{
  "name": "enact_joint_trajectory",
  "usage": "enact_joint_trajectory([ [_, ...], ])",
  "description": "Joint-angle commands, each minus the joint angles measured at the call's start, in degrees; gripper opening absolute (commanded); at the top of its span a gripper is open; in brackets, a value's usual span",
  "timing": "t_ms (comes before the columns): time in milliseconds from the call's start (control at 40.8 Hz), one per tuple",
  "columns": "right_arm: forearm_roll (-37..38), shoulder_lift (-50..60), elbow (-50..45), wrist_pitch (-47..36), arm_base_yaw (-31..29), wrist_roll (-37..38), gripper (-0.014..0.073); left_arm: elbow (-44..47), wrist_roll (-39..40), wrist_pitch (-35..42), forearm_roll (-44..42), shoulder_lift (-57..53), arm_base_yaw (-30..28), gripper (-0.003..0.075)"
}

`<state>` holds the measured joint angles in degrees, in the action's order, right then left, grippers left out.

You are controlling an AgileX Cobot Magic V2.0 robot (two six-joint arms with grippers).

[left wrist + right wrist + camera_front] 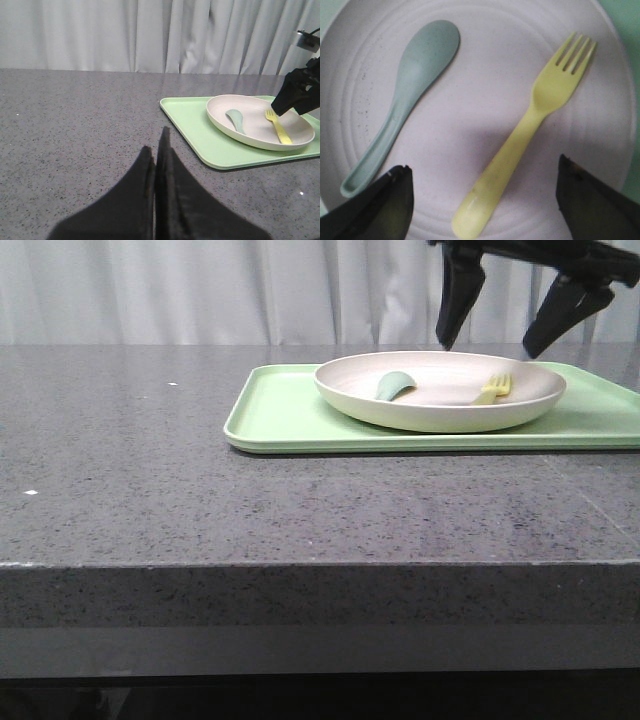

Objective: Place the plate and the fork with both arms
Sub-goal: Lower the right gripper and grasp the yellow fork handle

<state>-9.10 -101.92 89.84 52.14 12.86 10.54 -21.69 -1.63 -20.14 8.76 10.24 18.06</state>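
Note:
The off-white plate point(440, 410) rests on a light green tray point(280, 415) at the right of the table. The pale yellow fork point(494, 389) lies inside the plate on its right side. In the right wrist view the fork point(525, 135) lies flat on the plate point(480, 100). My right gripper point(490, 340) hangs open above the plate's right half, its jaws wide apart either side of the fork's handle and clear of it point(482, 172). My left gripper point(157, 142) is shut and empty over bare table left of the tray; it is out of the front view.
A teal-green spoon point(395, 386) lies in the plate's left half, also in the right wrist view point(405, 95). The tray point(200, 130) and plate point(250, 135) show in the left wrist view. The grey stone table point(150, 460) stretches left. White curtains hang behind.

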Motion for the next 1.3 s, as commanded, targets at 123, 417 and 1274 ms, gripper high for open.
enact_joint_trajectory([
  [123, -0.3, -0.2, 2.5, -2.3, 0.0, 0.6, 0.0599, -1.5, 0.1, 4.6, 0.3, 0.6, 0.0, -0.0018],
  [417, -0.3, -2.6, 2.5, -4.0, 0.0, 1.0, 0.0599, -1.5, 0.1, 4.6, 0.3, 0.6, 0.0, -0.0018],
  [1274, -0.3, -3.1, 2.5, -1.9, 0.0, 1.2, 0.001, -1.5, 0.1, 4.6, 0.3, 0.6, 0.0, -0.0018],
])
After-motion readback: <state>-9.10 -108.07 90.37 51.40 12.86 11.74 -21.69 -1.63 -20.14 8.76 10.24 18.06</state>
